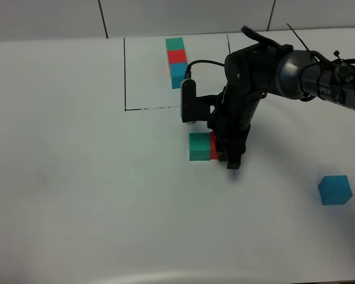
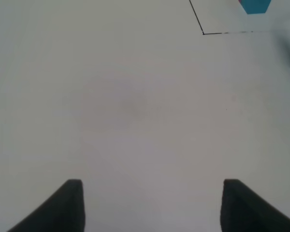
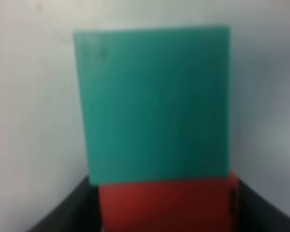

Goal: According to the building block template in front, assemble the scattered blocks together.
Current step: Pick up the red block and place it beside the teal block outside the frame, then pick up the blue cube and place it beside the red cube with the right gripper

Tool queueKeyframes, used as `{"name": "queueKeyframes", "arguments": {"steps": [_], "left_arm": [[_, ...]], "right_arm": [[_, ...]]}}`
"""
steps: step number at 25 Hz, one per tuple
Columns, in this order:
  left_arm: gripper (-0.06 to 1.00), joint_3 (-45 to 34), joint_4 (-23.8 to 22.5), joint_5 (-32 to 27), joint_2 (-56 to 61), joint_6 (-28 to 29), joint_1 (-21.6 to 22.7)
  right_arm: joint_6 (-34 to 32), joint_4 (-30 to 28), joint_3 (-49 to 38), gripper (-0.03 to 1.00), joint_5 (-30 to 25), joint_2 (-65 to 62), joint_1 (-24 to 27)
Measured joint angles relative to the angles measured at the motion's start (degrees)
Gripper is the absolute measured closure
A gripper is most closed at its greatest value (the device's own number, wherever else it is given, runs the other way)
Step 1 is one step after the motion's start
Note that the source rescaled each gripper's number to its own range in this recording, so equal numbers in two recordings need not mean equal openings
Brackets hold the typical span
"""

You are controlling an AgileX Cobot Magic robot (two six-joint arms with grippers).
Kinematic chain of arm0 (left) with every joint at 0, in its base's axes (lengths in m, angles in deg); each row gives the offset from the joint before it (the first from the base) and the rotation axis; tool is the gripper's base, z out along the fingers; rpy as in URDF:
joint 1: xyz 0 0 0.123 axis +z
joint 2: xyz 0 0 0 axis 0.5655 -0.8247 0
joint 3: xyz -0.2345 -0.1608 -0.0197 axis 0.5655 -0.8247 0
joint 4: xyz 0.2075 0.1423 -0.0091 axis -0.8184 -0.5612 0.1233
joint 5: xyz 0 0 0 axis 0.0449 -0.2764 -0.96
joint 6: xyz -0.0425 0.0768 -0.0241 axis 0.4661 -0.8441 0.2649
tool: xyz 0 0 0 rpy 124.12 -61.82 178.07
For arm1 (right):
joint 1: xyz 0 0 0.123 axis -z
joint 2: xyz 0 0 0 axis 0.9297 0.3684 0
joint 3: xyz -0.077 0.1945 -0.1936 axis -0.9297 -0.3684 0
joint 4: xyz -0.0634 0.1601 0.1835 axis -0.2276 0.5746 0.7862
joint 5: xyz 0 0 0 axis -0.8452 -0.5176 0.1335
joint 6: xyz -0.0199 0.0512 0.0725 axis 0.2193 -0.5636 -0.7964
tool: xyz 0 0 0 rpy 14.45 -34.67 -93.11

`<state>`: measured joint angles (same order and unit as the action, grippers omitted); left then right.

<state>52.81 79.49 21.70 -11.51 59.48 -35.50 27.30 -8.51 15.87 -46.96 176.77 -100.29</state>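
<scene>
The red cube [image 3: 166, 205] sits flat on the counter [image 1: 77, 195] between the fingers [image 3: 67, 212] of the right claw [image 1: 226, 155]. One face is butted against the green cube [image 1: 198, 146], which lies just past the fingertips. Together the two make a short row whose long axis runs straight out ahead of the claw. The fingers stand close along the red cube's two sides. The wrist view is too blurred to show whether they press it or stand just clear.

The blue cube [image 1: 335, 190] lies alone, square on the counter, well apart from the claw and back on the right arm's side.

The template row [image 1: 176, 58] is farther out beside the claw, within a black line [image 1: 125, 77] drawn on the counter. It runs crosswise to the green-red pair, and its blue end is nearest the claw. From above, the right arm covers most of the red cube.

The left claw [image 2: 152, 208] is open and holds nothing, with bare counter beneath it. The line's corner and the template's blue end lie well ahead of it.
</scene>
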Motion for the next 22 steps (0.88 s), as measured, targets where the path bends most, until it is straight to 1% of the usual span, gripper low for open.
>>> {"name": "queueKeyframes", "arguments": {"steps": [2, 5, 6, 8, 10, 11, 14, 16, 18, 22], "left_arm": [[0.64, 0.0, 0.0, 0.0, 0.0, 0.0, 0.0], [0.64, 0.0, 0.0, 0.0, 0.0, 0.0, 0.0], [0.64, 0.0, 0.0, 0.0, 0.0, 0.0, 0.0], [0.64, 0.0, 0.0, 0.0, 0.0, 0.0, 0.0], [0.64, 0.0, 0.0, 0.0, 0.0, 0.0, 0.0], [0.64, 0.0, 0.0, 0.0, 0.0, 0.0, 0.0], [0.64, 0.0, 0.0, 0.0, 0.0, 0.0, 0.0], [0.64, 0.0, 0.0, 0.0, 0.0, 0.0, 0.0], [0.64, 0.0, 0.0, 0.0, 0.0, 0.0, 0.0], [0.64, 0.0, 0.0, 0.0, 0.0, 0.0, 0.0]], "right_arm": [[-0.6, -0.1, -0.1, 0.60, 0.1, 0.1, 0.0], [-2.8, -0.7, -0.2, 0.34, 0.3, -1.1, 0.2], [-3.9, -1.1, -0.4, 0.27, 0.3, -1.8, 0.4], [-5.9, -2.4, -2.1, 0.19, 0.4, -4.2, 0.8], [-7.4, -3.5, -5.3, 0.17, 1.0, -7.5, 1.9], [-8.3, -4.0, -7.7, 0.17, 2.2, -9.7, 2.8], [-13.2, -4.4, -16.7, 0.16, 8.0, -17.4, 6.6], [-19.1, -4.6, -23.4, 0.15, 11.8, -23.0, 9.6], [-27.7, -4.7, -28.6, 0.15, 13.8, -28.8, 12.2], [-42.4, -4.7, -36.4, 0.15, 14.5, -37.0, 17.1]]}}
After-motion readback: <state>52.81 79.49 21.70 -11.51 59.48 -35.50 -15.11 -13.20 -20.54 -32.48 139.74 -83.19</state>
